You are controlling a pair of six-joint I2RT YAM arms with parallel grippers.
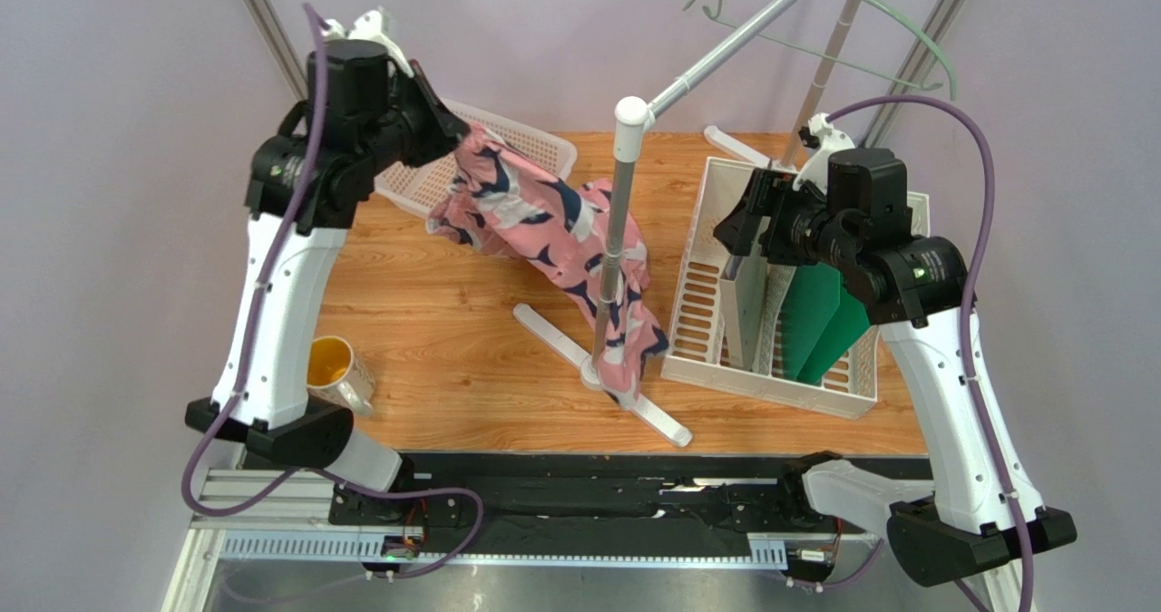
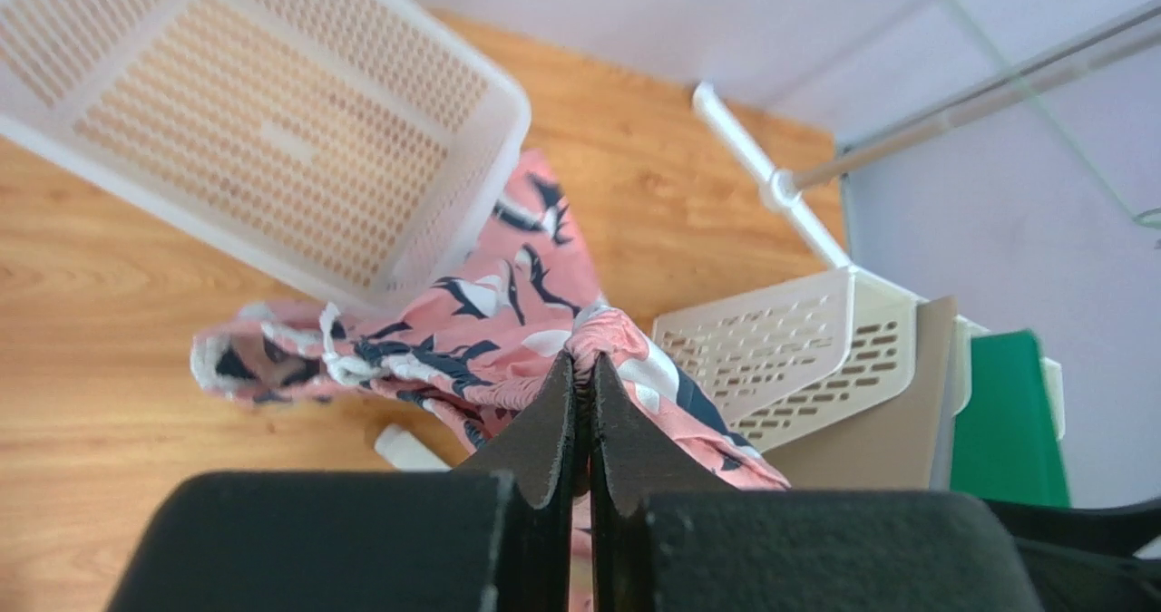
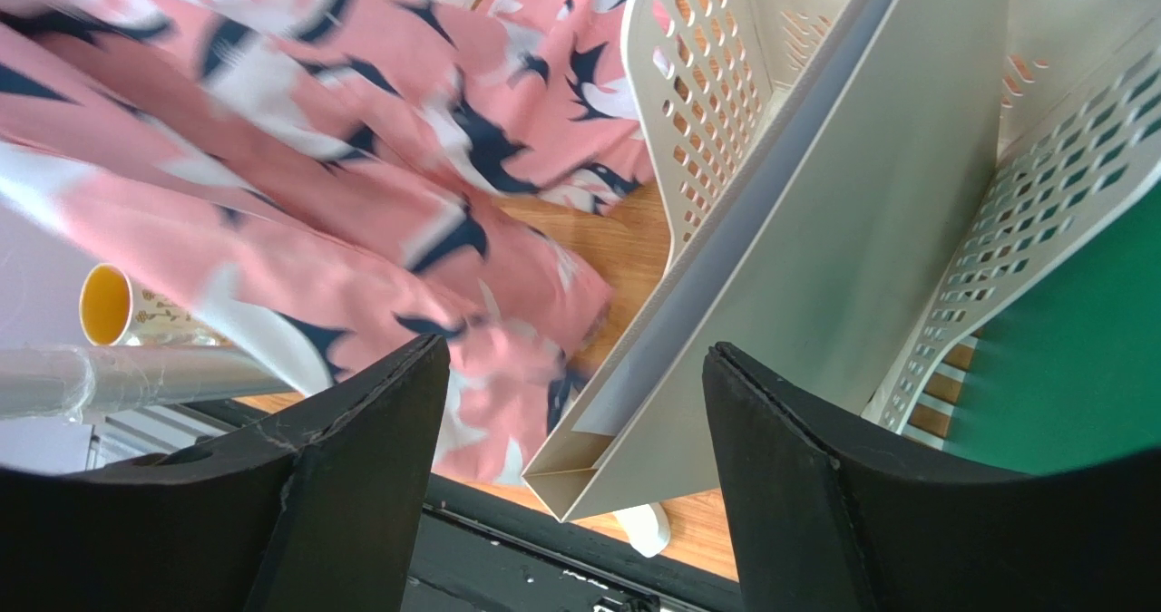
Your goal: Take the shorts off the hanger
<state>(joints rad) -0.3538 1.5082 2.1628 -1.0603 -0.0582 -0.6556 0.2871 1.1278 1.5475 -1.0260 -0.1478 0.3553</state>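
The pink shorts point(image 1: 545, 218) with navy-and-white bird shapes hang from my left gripper point(image 1: 457, 129) down to the table beside the rack's base. The left gripper point(image 2: 586, 367) is shut on a bunched fold of the shorts point(image 2: 463, 313), held up above the white basket's edge. The mint-green hanger point(image 1: 893, 3) hangs bare on the grey rack pole at the top right, apart from the shorts. My right gripper point(image 1: 736, 225) is open and empty above the white file crate; its view point(image 3: 575, 354) shows the shorts point(image 3: 273, 123) to the left.
A white perforated basket point(image 1: 525, 133) lies behind the shorts. The grey rack pole point(image 1: 620, 218) stands mid-table on white feet point(image 1: 559, 336). A white file crate point(image 1: 709, 299) holds green folders point(image 1: 818, 320) at the right. A yellow-lined mug point(image 1: 331, 365) sits at the front left.
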